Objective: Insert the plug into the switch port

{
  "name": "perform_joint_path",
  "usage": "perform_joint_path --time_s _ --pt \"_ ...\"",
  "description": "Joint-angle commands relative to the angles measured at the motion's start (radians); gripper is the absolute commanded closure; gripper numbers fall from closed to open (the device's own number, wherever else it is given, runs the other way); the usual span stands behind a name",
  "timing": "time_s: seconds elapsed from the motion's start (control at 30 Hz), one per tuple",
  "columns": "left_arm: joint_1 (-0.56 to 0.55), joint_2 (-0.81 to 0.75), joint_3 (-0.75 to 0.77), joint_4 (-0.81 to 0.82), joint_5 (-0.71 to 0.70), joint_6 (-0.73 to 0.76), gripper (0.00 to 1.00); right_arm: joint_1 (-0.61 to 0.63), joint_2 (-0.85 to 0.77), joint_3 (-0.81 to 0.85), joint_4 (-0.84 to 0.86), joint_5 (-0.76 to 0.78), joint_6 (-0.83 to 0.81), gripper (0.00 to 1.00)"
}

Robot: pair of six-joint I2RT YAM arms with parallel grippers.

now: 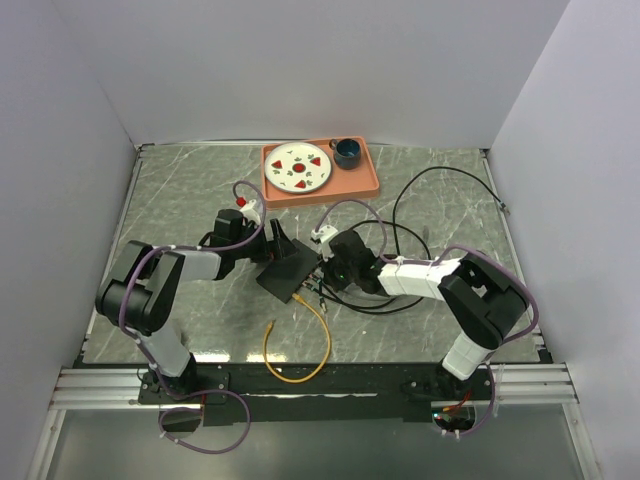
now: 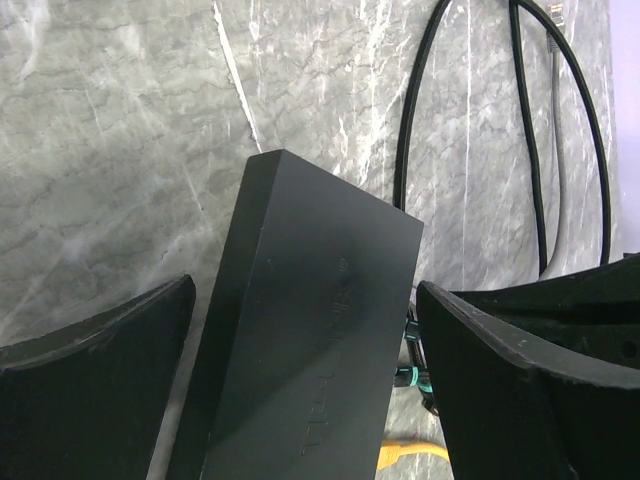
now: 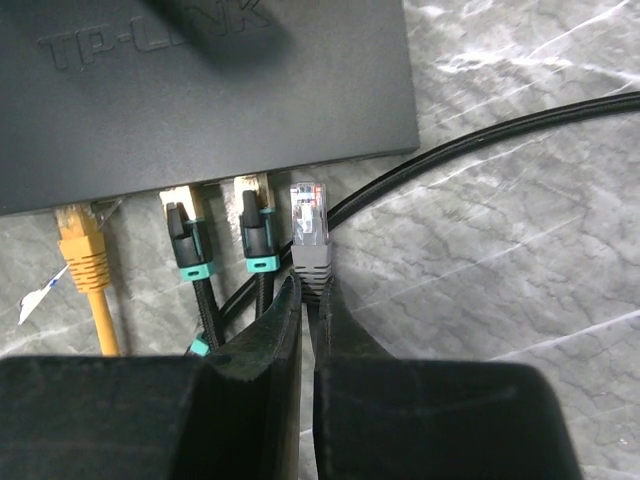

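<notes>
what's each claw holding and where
Right claw pinches the grey plug by its boot, behind the clear tip. Left claw is open around the black switch, gripping nothing.

One TP-Link switch (image 3: 200, 90); at its port edge one orange plug (image 3: 83, 245), two teal-booted black plugs (image 3: 188, 245), one grey plug (image 3: 310, 238).

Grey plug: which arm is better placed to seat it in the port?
Right: the right gripper is shut on the grey plug, its tip near the switch beside two seated black plugs. The left gripper stands open astride the switch.
</notes>
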Motion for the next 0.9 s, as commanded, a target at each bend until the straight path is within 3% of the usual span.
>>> perform_joint_path --time_s 0.0,0.87 --pt "0.002 0.005 0.029 0.043 0.032 0.004 0.02 -0.012 0.007 0.043 0.013 0.036 0.005 1.00" --pt "0.002 0.033 0.044 0.044 0.087 0.009 0.05 -0.015 0.043 0.085 -0.010 0.066 0.015 1.00"
